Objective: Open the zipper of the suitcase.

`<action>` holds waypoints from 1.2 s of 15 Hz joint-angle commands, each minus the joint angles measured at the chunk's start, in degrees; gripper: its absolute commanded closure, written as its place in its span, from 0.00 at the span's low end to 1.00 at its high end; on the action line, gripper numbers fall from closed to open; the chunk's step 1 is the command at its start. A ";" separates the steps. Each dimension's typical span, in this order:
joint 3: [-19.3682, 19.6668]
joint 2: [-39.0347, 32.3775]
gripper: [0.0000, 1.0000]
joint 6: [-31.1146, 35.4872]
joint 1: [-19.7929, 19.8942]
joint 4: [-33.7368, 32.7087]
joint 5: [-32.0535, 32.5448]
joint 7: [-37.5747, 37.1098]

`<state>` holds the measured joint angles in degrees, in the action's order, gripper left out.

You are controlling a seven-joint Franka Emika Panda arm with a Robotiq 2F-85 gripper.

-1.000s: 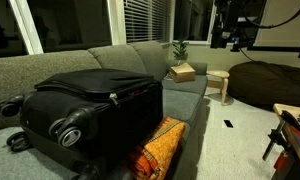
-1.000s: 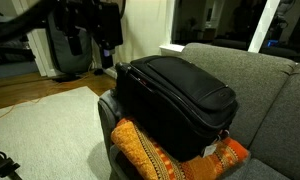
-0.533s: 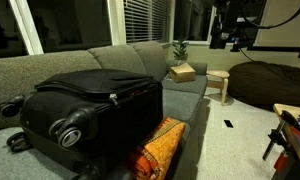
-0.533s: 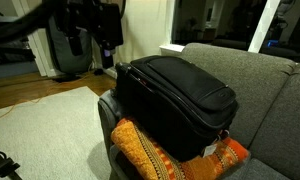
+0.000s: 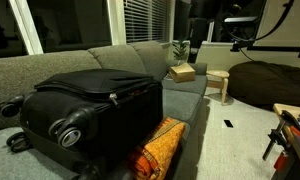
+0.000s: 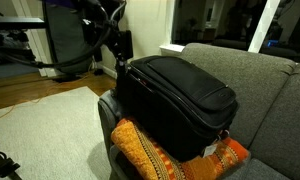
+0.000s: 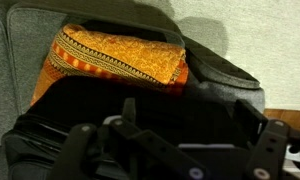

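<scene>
The large black suitcase [image 5: 90,110] lies flat on the grey sofa, its spinner wheels [image 5: 68,128] facing the camera; it also shows in an exterior view [image 6: 175,95] and fills the lower wrist view [image 7: 80,120]. The zipper track runs along its edge seam, with a small light pull tab [image 5: 113,97] on the upper front edge. My gripper [image 6: 120,48] hangs just beyond the suitcase's far end, a little above it. In the wrist view the gripper [image 7: 190,115] is open and empty, with its fingers spread over the black fabric.
An orange patterned cushion [image 5: 158,145] is wedged under the suitcase's front edge [image 6: 160,155] [image 7: 115,55]. A cardboard box [image 5: 181,72] sits further along the sofa, by a small wooden table [image 5: 219,80]. A dark beanbag [image 5: 270,85] lies on the floor.
The arm has swung in toward the suitcase's far end and lowered. The suitcase and cushion have not moved.
</scene>
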<state>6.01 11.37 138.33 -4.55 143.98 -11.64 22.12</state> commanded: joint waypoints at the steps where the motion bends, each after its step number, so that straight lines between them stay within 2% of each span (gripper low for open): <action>1: -3.06 -7.58 0.00 4.65 -1.01 -4.80 -5.13 -4.35; 3: -5.19 -10.91 0.00 7.19 -1.15 -6.91 -6.91 -6.16; 5: -7.12 -13.51 0.00 7.94 -0.81 -9.04 -5.36 -8.05; 6: -7.02 -11.26 0.00 6.66 0.16 -6.99 -5.51 -5.70; 12: -8.24 -13.98 0.00 7.09 0.31 -9.38 -5.43 -6.86; 18: -9.44 -19.85 0.00 9.49 0.25 -14.12 -6.48 -8.22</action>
<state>-1.95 -5.39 145.79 -5.18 132.60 -17.32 15.47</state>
